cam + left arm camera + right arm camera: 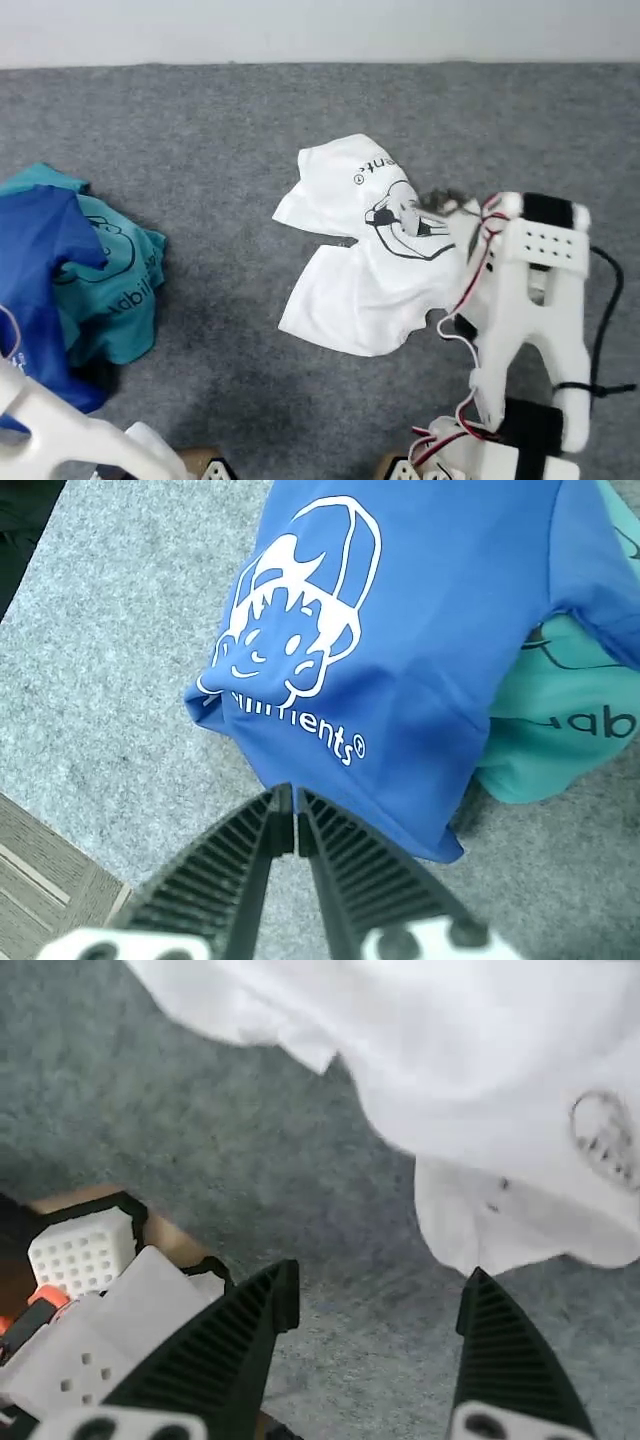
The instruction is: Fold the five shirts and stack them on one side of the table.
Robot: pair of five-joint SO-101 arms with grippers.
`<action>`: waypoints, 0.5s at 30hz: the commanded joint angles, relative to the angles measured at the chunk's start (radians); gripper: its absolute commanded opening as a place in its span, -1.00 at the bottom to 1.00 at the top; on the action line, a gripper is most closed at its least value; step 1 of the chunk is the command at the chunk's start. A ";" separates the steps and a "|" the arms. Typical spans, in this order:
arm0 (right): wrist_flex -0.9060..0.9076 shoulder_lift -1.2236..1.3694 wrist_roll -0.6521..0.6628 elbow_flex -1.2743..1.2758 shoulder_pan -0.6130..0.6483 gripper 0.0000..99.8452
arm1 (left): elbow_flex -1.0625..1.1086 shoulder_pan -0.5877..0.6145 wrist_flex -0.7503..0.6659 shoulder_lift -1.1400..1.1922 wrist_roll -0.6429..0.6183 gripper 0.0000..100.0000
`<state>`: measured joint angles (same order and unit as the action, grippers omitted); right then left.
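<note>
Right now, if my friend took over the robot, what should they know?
Left end effector: shut, tips at the blue shirt's edge; whether it pinches cloth is unclear.
Right end effector: open, empty, above the table beside the white shirt.
Blue shirt lies crumpled over the teal shirt at one side; white shirt lies rumpled mid-table.
Done: nothing folded yet.
Left: fold and stack every shirt.

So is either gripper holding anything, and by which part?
Nothing in the open right gripper; left gripper shut at the blue shirt edge, pinch cannot be told.
</note>
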<state>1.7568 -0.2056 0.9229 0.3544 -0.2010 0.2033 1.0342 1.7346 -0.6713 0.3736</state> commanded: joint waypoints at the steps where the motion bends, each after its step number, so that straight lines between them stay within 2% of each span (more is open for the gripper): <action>1: 0.044 -0.074 0.020 0.000 -0.061 -0.48 | -0.002 -0.002 0.018 -0.020 0.009 -0.97; 3: 0.044 -0.136 0.020 -0.005 -0.050 -0.48 | -0.002 0.000 0.018 -0.020 0.009 -0.97; 6: 0.042 -0.254 0.014 -0.005 0.056 -0.49 | 0.005 0.002 0.018 -0.020 0.009 -0.97; 10: 0.041 -0.363 -0.084 -0.005 0.320 -0.49 | 0.061 0.002 0.018 -0.021 0.008 -0.97; 15: 0.036 -0.295 -0.253 -0.005 0.673 -0.49 | 0.094 0.032 0.018 -0.021 0.008 -0.97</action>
<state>1.7568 -0.5294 0.7541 0.3560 0.2793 0.2984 1.0388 1.7346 -0.6713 0.3736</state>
